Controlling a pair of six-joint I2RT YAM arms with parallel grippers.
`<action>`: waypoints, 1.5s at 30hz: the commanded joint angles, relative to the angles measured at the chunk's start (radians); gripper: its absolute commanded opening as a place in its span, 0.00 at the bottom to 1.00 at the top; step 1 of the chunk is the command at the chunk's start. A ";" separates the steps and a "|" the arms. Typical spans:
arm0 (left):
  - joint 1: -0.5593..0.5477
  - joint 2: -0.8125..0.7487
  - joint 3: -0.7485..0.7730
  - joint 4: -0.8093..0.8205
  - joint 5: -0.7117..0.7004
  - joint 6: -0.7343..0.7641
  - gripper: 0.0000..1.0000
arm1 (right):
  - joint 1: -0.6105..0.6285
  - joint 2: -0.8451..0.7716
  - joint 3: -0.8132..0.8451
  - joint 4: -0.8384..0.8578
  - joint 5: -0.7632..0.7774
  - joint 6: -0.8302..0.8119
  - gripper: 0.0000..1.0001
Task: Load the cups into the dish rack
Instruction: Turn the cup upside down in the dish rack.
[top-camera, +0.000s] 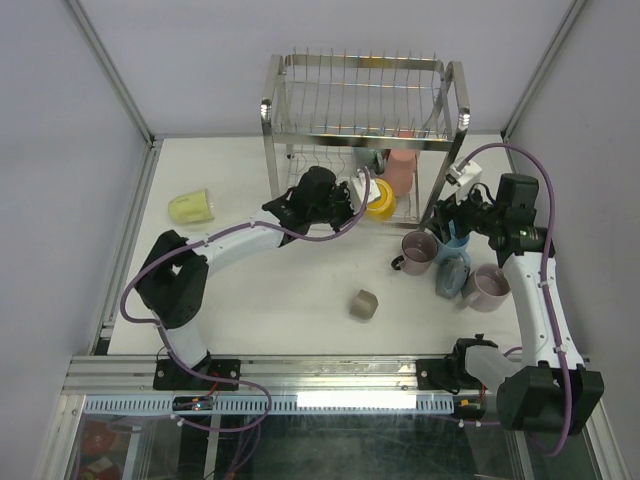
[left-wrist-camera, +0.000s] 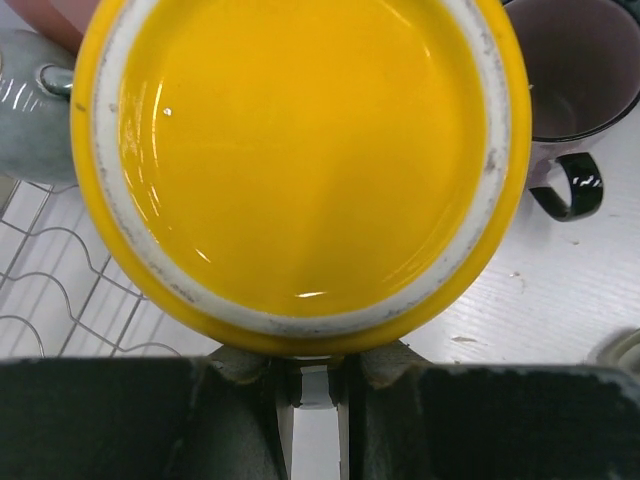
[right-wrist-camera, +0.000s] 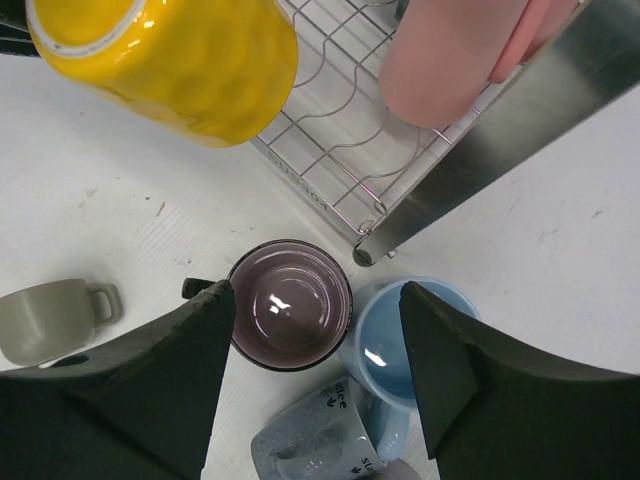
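**Yellow mug (right-wrist-camera: 170, 60) at the dish rack (right-wrist-camera: 530, 120).** The mug hangs tilted in the air at the front edge of the lower tier, over the wire grid and not yet resting on it. Its base faces the left wrist camera. The left fingers (left-wrist-camera: 250, 390) are clenched on it, nearly together. The mug hides the exact contact, which is probably the handle.

Inside the lower tier stand a pink mug (right-wrist-camera: 450, 60) and, near it, a grey mug (left-wrist-camera: 25, 110).

On the counter (top-camera: 260, 290), just beside the rack's front leg, a mauve mug (right-wrist-camera: 290, 305) and a light blue mug (right-wrist-camera: 385, 350) stand upright side by side, with a grey-blue mug (right-wrist-camera: 310, 450) on its side against them. A small grey-beige mug (top-camera: 363, 305) sits apart, and a pale yellow-green mug (top-camera: 190, 207) lies well to the left.

The right fingers (right-wrist-camera: 170, 360) are released, spread wide above the mauve mug and grasping nothing.

**Step in hand (judged):** seating the yellow mug.
- Carry it further in over free grid, clear of the pink and grey mugs.
- Square it to the wires and lower it until the wires bear it, and only then let go.
- The right arm would do best to wait, since both arms work at the same rack corner.
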 joint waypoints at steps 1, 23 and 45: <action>0.020 0.037 0.116 0.040 0.048 0.130 0.00 | -0.013 -0.020 -0.005 0.069 0.034 0.023 0.70; 0.067 0.262 0.366 -0.057 0.109 0.260 0.00 | -0.016 -0.021 -0.014 0.084 0.072 0.015 0.70; 0.068 0.464 0.587 -0.077 0.190 0.199 0.00 | -0.016 -0.011 -0.006 0.077 0.064 0.015 0.69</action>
